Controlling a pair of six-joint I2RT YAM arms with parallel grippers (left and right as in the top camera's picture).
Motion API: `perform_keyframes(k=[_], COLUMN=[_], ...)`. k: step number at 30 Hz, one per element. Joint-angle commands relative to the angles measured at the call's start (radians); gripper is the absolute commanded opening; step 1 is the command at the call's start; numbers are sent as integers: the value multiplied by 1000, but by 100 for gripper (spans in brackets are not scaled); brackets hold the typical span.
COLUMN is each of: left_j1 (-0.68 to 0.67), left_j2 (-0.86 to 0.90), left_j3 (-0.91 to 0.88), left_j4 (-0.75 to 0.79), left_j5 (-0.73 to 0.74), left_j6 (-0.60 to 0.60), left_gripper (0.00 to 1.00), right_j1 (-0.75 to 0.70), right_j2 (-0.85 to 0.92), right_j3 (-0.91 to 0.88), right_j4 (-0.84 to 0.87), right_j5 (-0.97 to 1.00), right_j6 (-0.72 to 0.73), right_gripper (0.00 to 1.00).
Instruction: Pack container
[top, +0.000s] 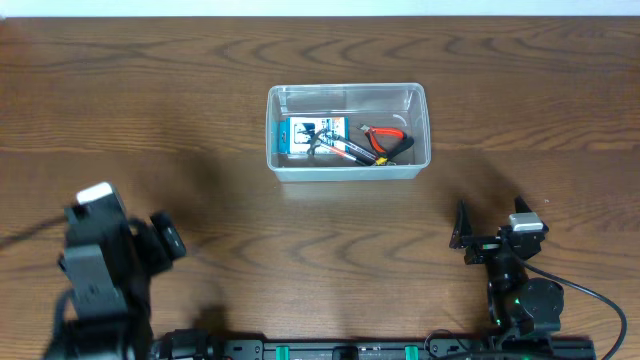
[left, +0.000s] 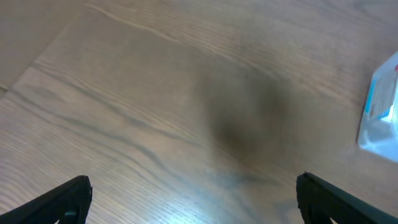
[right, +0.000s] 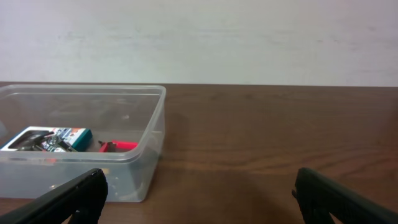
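- Left arm (top: 95, 265): at the near-left corner of the worktop (top: 200, 60). Left jaws are spread wide and grip nothing. The left wrist view shows wood grain and a dark shadow patch between the two black tips.
- Right arm (top: 510, 270): at the near edge, right of centre, with a black cable (top: 590, 300) looping off its base toward the right edge. Right jaws are fully apart and grip nothing. They point toward the far edge, with bare worktop between the tips.
- Both sets of jaws are well apart from the container.
- Container (top: 345, 172): clear plastic bin, upright, with no lid on it. It sits about midway between the left and right edges, somewhat nearer the far edge than the near one, with its long side parallel to the near edge. From the right wrist it shows ahead and to the left (right: 155, 143). A blurred corner of it (left: 379, 124) shows at the right edge of the left wrist view.
- Inside, left part: a blue-and-white box (top: 310, 138) lies flat on the bottom.
- Inside, right part: red-handled pliers (top: 385, 135) lie on the bottom.
- Between them: a dark tool (top: 350, 150) lies diagonally, with one end over the box. Can't tell what kind of tool it is.
- Far side: a pale wall (right: 199, 37) stands behind the far edge.
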Motion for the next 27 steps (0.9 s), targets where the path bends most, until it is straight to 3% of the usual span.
perform_keyframes(k=[1,6,11,18,27], left_j1=[-10,-10,-10,-10,-10], left_j2=[-124,-311,-408,-479,-541], left_j3=[-125,-337,-497,-695,-805], left_j4=[101,487,711,894,941], left_j5=[28,64,64,66,58], left_j6=[-64,-224,-330,-455,-426], left_gripper=[98,98,98,98,98], right_j1=[-5,-5,-5,-5,-5], right_j2=[-6,-6,-6,-6,-6], right_j3=[-2,-2,-2,-2,-2], right_j4=[-3,-3,-3,-3,-3], right_j5=[-3,-3,-3,-3,-3], right_j6=[10,10,10,10,10], right_gripper=[99,99,99,99,99])
